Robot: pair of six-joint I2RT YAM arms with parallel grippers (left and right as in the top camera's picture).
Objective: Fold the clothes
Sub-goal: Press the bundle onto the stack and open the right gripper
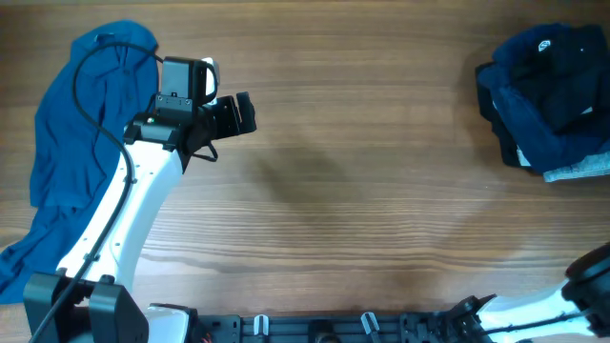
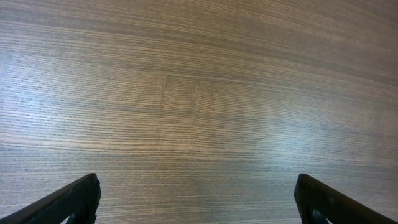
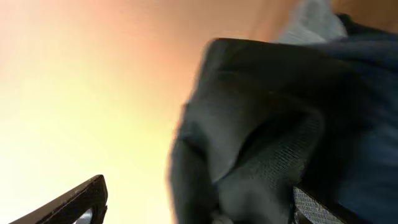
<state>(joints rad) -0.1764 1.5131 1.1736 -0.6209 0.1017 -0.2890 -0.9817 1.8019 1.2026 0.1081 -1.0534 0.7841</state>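
Observation:
The clothes lie in two places. A bright blue shirt (image 1: 81, 143) is spread loosely at the table's left edge. A heap of black and navy garments (image 1: 553, 90), with a small white logo on top, sits at the far right. My left gripper (image 1: 246, 114) hovers just right of the blue shirt. In its wrist view the left gripper (image 2: 198, 183) is open over bare wood. My right gripper (image 3: 199, 190) is partly closed. Blurred dark cloth (image 3: 261, 124) fills the space between and ahead of its fingers; I cannot tell whether it touches them.
The wooden table (image 1: 381, 191) stretches between the two lots of clothes. A grey piece (image 1: 581, 170) pokes out under the heap. My right arm (image 1: 591, 281) shows only at the bottom right corner. A black cable (image 1: 91, 86) loops over the blue shirt.

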